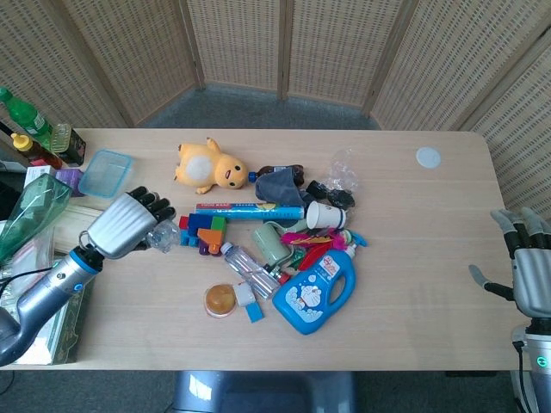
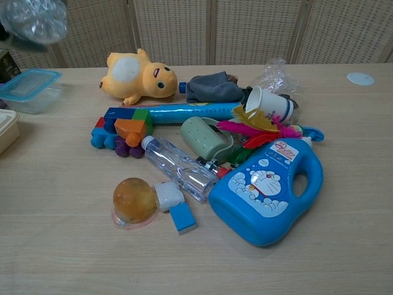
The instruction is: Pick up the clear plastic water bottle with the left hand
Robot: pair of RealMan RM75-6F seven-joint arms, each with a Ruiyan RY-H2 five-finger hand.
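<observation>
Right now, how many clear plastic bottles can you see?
2: one crumpled bottle held up in the left hand, and one clear water bottle lying among the clutter beside the blue detergent jug. Others may be hidden.

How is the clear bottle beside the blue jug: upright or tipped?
Tipped. The bottle lies flat on the table, cap toward the blocks, base by the jug.

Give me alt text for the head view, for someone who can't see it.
The left robot hand holds a crumpled clear plastic bottle lifted above a wooden table. A toy clutter fills the middle, including a blue detergent jug and yellow plush.
</observation>
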